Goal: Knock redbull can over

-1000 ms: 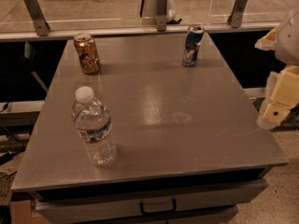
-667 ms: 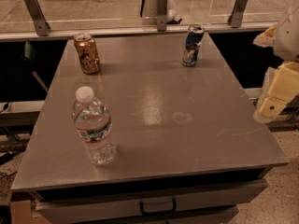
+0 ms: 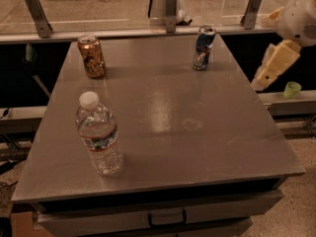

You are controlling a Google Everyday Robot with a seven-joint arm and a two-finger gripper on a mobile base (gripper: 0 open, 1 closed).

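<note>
The redbull can point(image 3: 203, 48), slim, dented, blue and silver, stands upright near the far right corner of the grey table point(image 3: 197, 147). My gripper point(image 3: 270, 69), cream-coloured on a white arm, hangs off the table's right edge. It is to the right of the can, a little nearer the camera, and apart from it.
A stouter copper-orange can point(image 3: 92, 56) stands upright at the far left. A clear water bottle point(image 3: 99, 135) with a white cap stands at the front left. A metal rail with posts point(image 3: 170, 8) runs behind the table. A small green cup point(image 3: 292, 89) sits on a ledge at the right.
My gripper has moved away from the camera and slightly to the left, closer to the redbull can. The cans and the bottle have not moved.
</note>
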